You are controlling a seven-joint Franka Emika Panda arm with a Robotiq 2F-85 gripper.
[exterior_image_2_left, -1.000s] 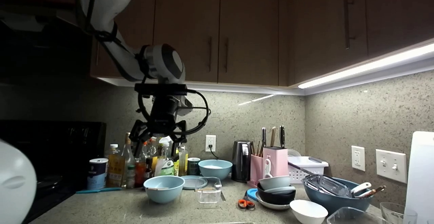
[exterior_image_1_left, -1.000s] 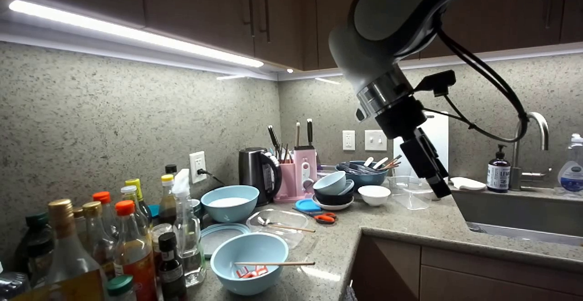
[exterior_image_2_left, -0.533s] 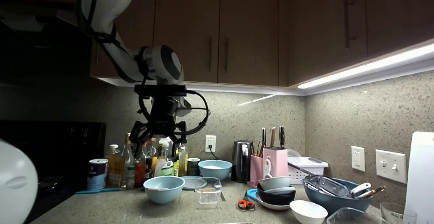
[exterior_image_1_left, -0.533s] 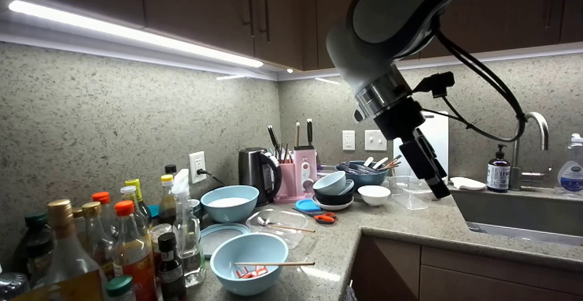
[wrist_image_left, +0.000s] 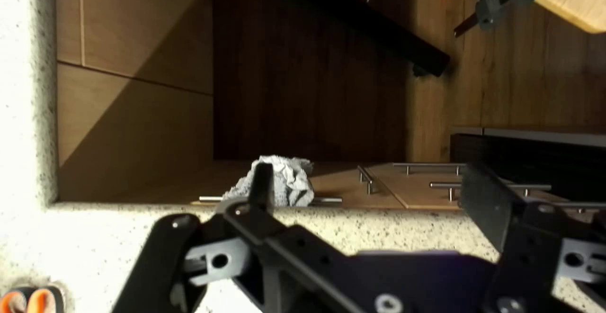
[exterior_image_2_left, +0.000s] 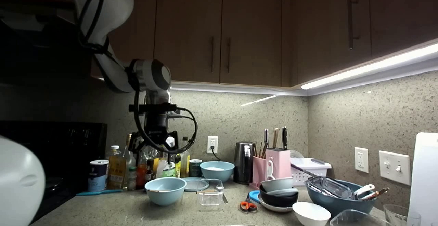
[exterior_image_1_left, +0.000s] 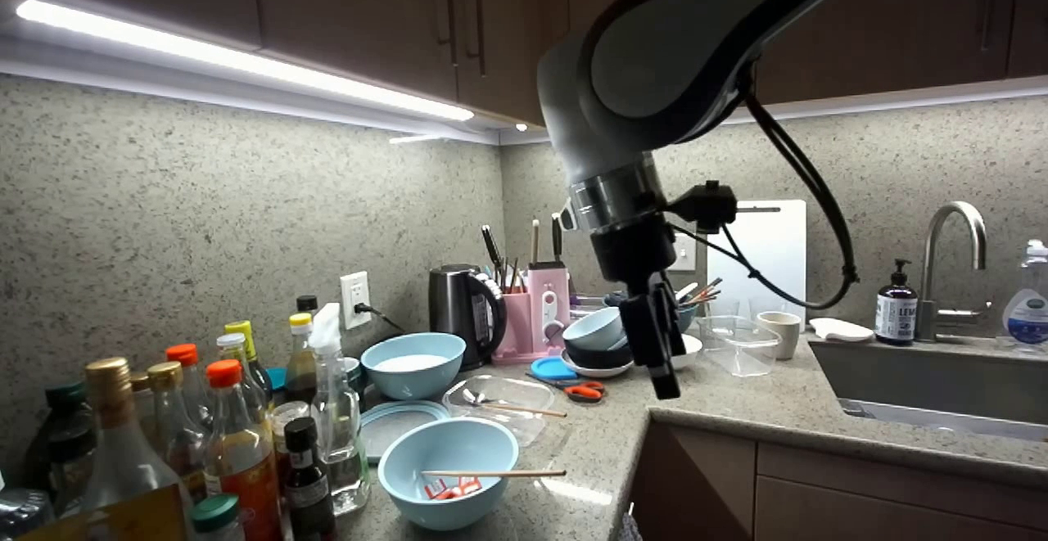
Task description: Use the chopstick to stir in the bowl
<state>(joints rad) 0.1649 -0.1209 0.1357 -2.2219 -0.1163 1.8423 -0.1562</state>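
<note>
A light blue bowl [exterior_image_1_left: 438,515] stands on the counter near its front edge and also shows in an exterior view [exterior_image_2_left: 166,200]. A wooden chopstick [exterior_image_1_left: 536,473] lies across it, one end inside and the other sticking out past the rim; it also shows in an exterior view [exterior_image_2_left: 159,190]. Small red and white pieces [exterior_image_1_left: 453,489] lie in the bowl. My gripper [exterior_image_1_left: 666,387] hangs in the air above and apart from the bowl, pointing down. In the wrist view its fingers [wrist_image_left: 368,173] are wide apart with nothing between them. The bowl and chopstick are out of the wrist view.
Several bottles [exterior_image_1_left: 237,435] crowd beside the bowl. A second blue bowl [exterior_image_1_left: 413,381] with white contents, a clear tray [exterior_image_1_left: 536,398] with a spoon, and orange scissors [exterior_image_1_left: 584,394] are behind. Stacked bowls [exterior_image_1_left: 602,353] stand further back. A grey cloth [wrist_image_left: 289,180] hangs below the counter edge.
In one exterior view my gripper has moved left and down over the last half second, still open. The bowl and chopstick have not moved.
</note>
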